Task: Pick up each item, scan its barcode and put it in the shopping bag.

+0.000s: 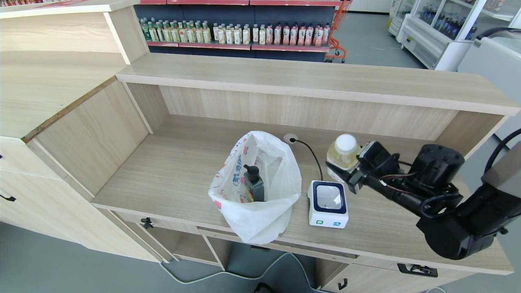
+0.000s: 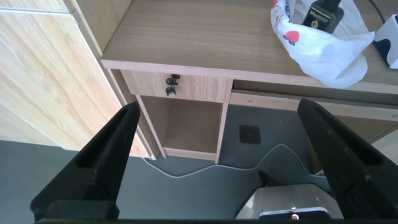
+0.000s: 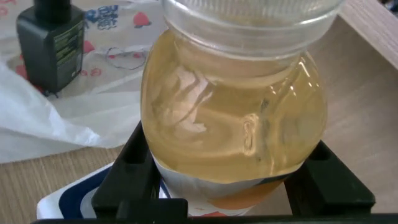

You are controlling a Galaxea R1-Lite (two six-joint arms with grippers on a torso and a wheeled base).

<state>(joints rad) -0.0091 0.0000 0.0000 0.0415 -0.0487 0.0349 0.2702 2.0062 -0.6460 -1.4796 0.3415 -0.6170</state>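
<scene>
Bottle, white cap, long axis upright, clamped in R claw, just at 1 o'clock of scanner on table. Shopping bag at scanner's 9 o'clock, mouth up. L claw spread open, empty, below table front.

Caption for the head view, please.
Right gripper holds a drink bottle by the barcode scanner; pump bottle already in the shopping bag.

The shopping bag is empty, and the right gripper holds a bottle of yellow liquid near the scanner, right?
Not quite. The shopping bag is not empty: the head view shows a dark pump bottle standing in it. The right gripper does hold the bottle of yellow liquid near the scanner.
</scene>
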